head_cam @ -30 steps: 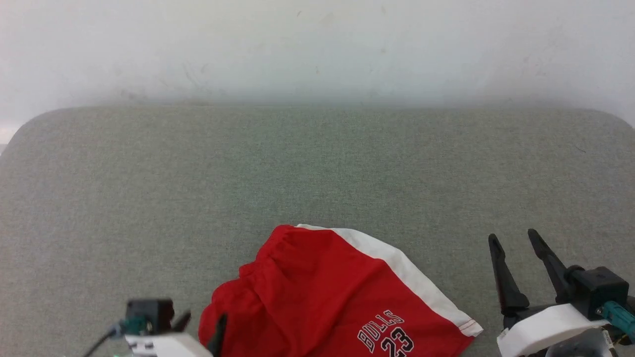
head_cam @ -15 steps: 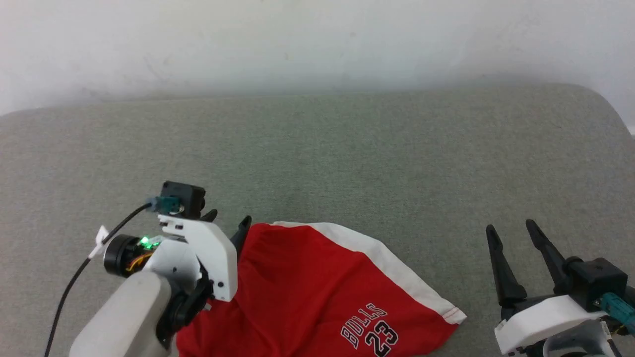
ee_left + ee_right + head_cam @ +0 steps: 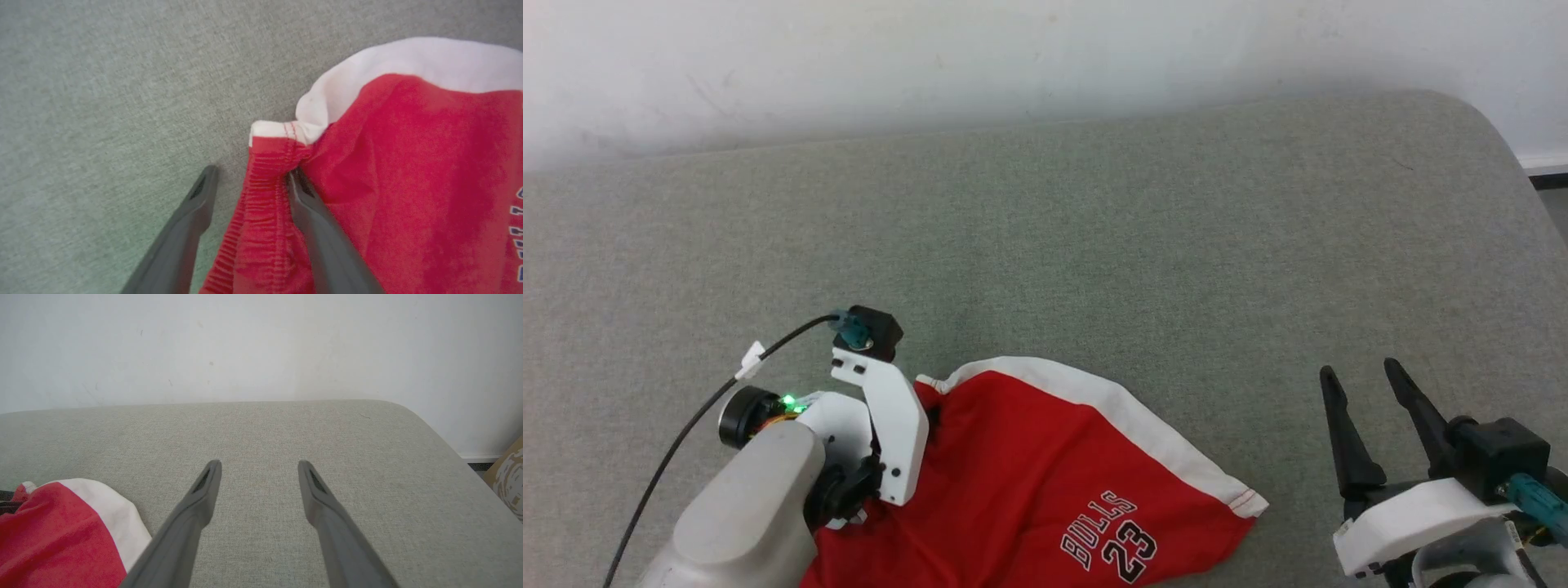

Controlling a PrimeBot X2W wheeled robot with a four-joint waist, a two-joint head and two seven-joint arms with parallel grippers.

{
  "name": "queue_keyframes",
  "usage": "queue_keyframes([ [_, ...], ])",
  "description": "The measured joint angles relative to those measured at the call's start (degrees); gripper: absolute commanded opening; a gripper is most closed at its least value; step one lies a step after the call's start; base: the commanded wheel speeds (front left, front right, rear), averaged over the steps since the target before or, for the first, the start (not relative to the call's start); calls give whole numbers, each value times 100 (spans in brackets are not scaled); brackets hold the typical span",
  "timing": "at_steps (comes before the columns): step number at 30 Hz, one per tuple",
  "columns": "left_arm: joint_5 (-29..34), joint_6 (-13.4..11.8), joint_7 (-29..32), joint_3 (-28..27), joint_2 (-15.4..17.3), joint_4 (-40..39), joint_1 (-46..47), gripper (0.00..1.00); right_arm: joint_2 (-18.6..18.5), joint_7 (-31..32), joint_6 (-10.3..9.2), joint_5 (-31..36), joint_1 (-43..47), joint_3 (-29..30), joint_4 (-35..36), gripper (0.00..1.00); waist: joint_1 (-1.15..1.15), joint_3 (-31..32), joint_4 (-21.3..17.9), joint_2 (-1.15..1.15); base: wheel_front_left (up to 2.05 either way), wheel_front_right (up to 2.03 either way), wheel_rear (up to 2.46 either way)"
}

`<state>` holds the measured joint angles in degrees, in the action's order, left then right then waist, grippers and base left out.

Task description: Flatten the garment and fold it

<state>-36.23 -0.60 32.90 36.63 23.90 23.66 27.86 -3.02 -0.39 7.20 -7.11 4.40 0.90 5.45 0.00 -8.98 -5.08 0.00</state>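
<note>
So the red basketball shorts (image 3: pixel 1045 474) are lying bunched at the near side of the grey upholstered surface (image 3: pixel 1094 245), a bit left of centre in the head view. The white side stripe (image 3: pixel 1127 408) curls along the far edge and the BULLS 23 print (image 3: pixel 1107 543) faces up near the hem corner on the right. Definitely not flat yet, one end is all scrunched. The left gripper (image 3: pixel 252 171) is down at that scrunched end with its jaws apart, straddling the elastic waistband (image 3: pixel 265 196). In the wrist view one finger sits on bare upholstery just beside the band and the other presses into the red fabric on the other side of it. My worry is the pinch. If it closes like this it probably grabs the gathered band plus whatever layers are folded under it, so a pull would drag the whole bundle rather than open it out. Thin fabric like this could also slip out of two skinny fingers, or the tips might snag the upholstery. The black cable (image 3: pixel 686 433) trailing off that wrist looks clear of the cloth. The right gripper (image 3: pixel 1360 367) hovers wide open over bare surface, well apart from the hem corner. Nothing pins that side, so a one-sided tug likely slides the shorts across instead of stretching them.
</note>
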Motion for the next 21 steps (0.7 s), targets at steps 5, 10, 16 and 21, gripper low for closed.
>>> queue_keyframes([
  [5, 85, -130, -488, -47, -14, -75, -45, 0, 1, -16, 0, 0, -11, 18, -35, 100, 0, 17, 74, 0, 0, 0, 0],
  [10, 47, -824, -1235, -611, 146, -444, -480, 0, 1, -15, 0, 0, -19, 18, -41, 100, 0, 50, 152, 0, 0, 0, 0],
  [16, -296, -1517, -1582, -1183, 427, -1065, -1755, 0, 0, -15, 0, -24, 2, 33, -83, 100, -1, 116, 222, 0, 0, 0, 0],
  [21, -521, -1774, -1747, -1393, 432, -1496, -2423, 35, 1, -14, 0, -43, 10, 0, -133, 100, -1, 168, 302, 0, 0, 0, 0],
])
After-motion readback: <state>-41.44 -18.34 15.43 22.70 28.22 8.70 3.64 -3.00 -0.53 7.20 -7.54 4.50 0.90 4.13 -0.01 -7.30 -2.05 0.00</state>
